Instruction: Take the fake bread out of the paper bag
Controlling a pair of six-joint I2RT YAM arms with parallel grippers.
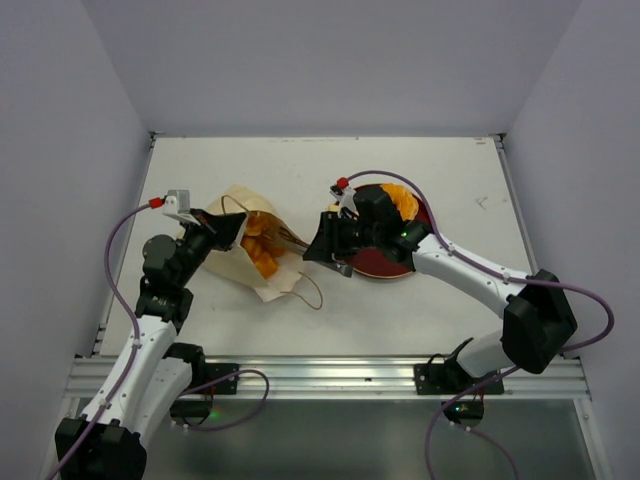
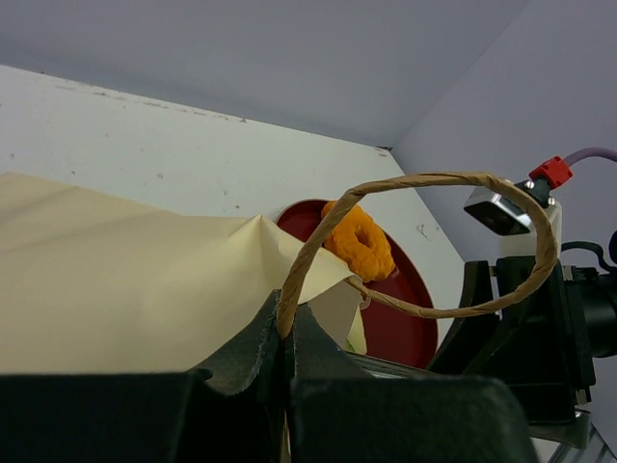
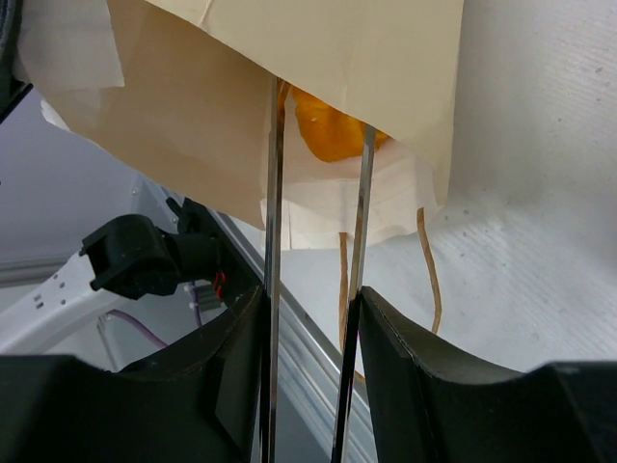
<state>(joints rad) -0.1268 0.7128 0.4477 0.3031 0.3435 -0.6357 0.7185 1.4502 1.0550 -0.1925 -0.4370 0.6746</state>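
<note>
**Fake bread (image 1: 262, 252) inside the tipped paper bag (image 1: 235, 262), one doughnut (image 2: 359, 241) out on the plate (image 1: 385, 264)**

A white table (image 1: 300, 170) carries everything. The paper bag lies on its side at the left-centre of the table, with its mouth turned towards the right arm. The round red plate sits just to the right of the bag, partly hidden under the right arm's wrist.

The left gripper (image 2: 286, 328) has its fingers pressed together on the bag's rim, right where a loop handle (image 2: 443, 177) is fixed, and it holds that edge raised. The right gripper (image 1: 312, 256) reaches into the bag's mouth with two long thin blades. They stand apart with an orange piece between them. Their tips are lost under the bag's upper flap, so I cannot tell whether they pinch that piece.

Several glossy orange pieces are heaped inside the bag, near its mouth. The ring doughnut rests on the far part of the plate. A second thin handle (image 1: 312, 290) trails on the table at the bag's near corner.
</note>
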